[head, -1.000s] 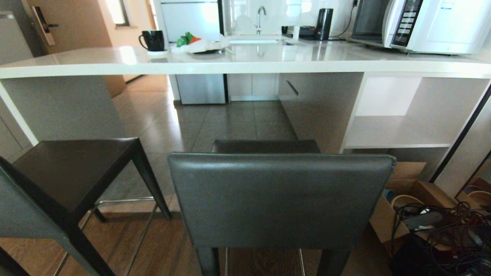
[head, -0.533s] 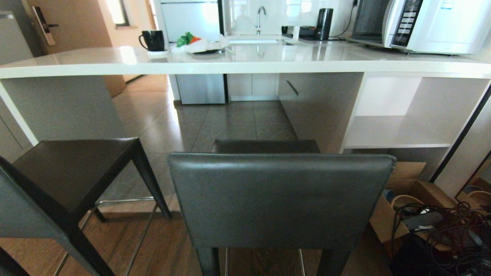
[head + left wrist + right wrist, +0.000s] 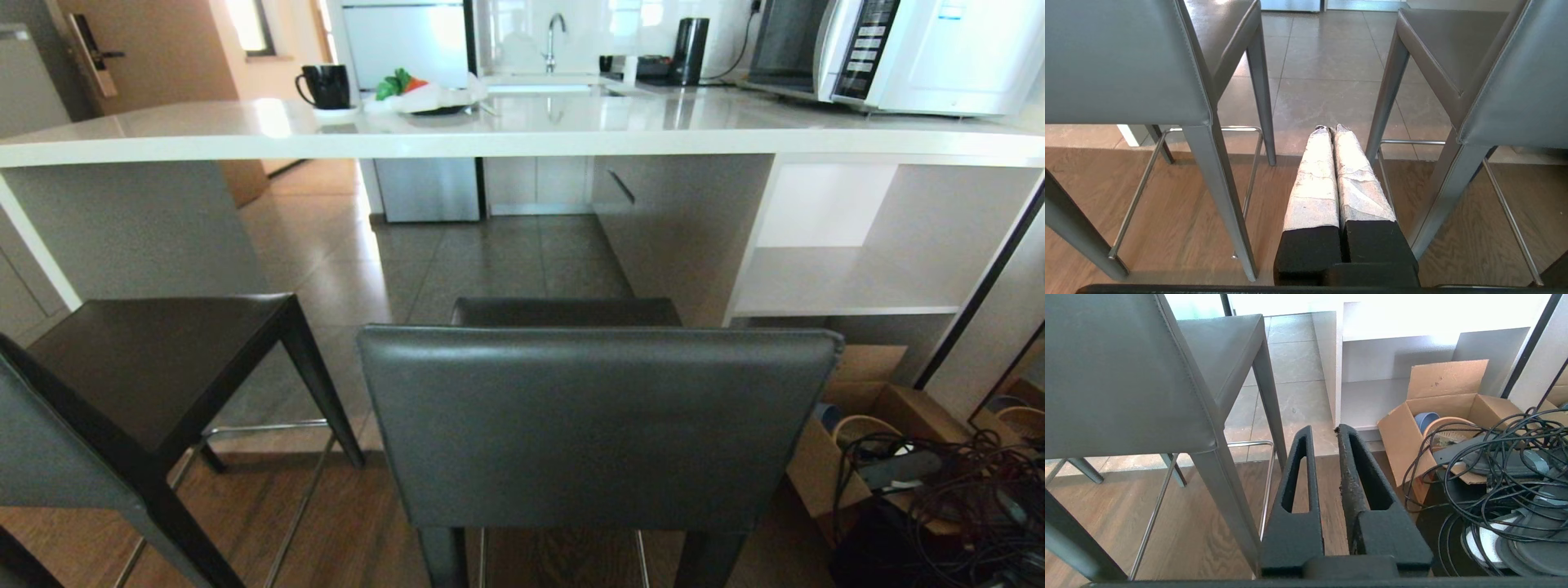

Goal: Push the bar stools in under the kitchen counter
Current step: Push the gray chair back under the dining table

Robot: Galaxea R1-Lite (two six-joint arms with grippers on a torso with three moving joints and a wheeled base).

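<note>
While both stools (image 3: 600, 425) stand outside counter (image 3: 522, 135) | left tool (image 3: 1333, 130) closed, right tool (image 3: 1323, 430) parted, empty | cardboard box (image 3: 1437, 416), cables (image 3: 1506, 465) right

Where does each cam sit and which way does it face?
Head: on the robot's head, faces forward and down at the kitchen counter and bar stools; no robot parts show.
Left wrist: behind the left pincer, shut, aimed low between both stools' legs.
Right wrist: behind the right pincer, slightly open, facing the middle stool's leg, a cardboard box and cables.
Shared: all three show the middle stool's backrest.
</note>
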